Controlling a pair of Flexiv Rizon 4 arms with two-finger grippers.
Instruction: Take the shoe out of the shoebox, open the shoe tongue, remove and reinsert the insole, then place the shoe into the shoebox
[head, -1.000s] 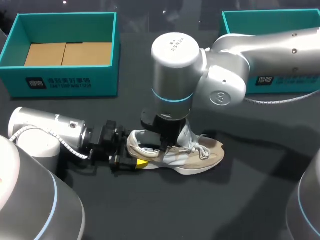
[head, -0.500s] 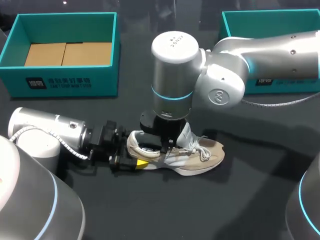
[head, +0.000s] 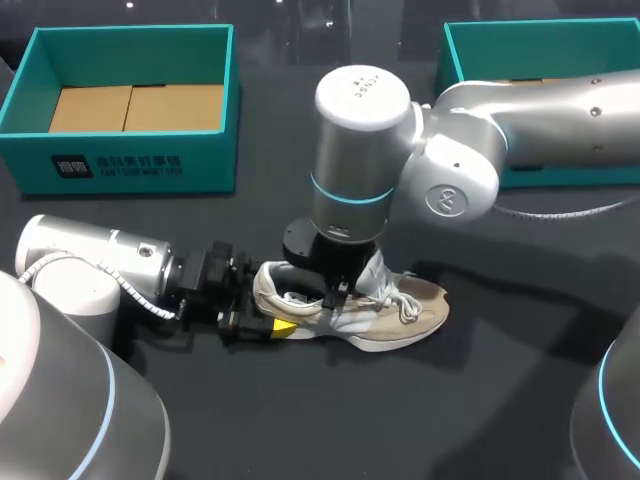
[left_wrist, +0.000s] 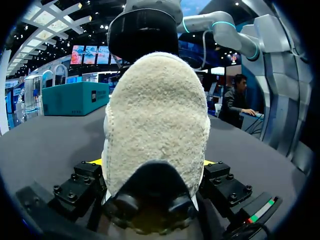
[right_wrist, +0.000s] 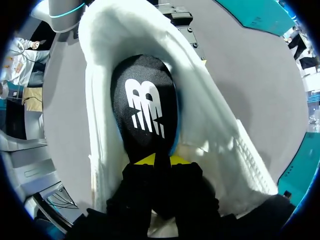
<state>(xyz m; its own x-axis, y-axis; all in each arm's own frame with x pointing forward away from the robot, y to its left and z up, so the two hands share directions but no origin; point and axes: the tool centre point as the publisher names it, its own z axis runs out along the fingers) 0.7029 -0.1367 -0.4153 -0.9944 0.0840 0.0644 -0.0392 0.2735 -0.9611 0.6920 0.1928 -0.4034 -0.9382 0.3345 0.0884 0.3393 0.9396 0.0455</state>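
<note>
I hold the beige shoe (head: 385, 305) by both grippers
My left gripper (head: 278, 323) clamps its fleecy heel (left_wrist: 157, 115); right gripper (right_wrist: 155, 160) pinches the black insole (right_wrist: 145, 107).

Beige-and-white shoe (head: 415, 310), black insole (right_wrist: 145, 107) with white mark, teal shoebox (head: 210, 170), black table (head: 400, 420).

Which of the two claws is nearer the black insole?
Right. The right gripper reaches down into the shoe, pinching the insole; the left gripper clamps the shoe's heel from outside.
</note>
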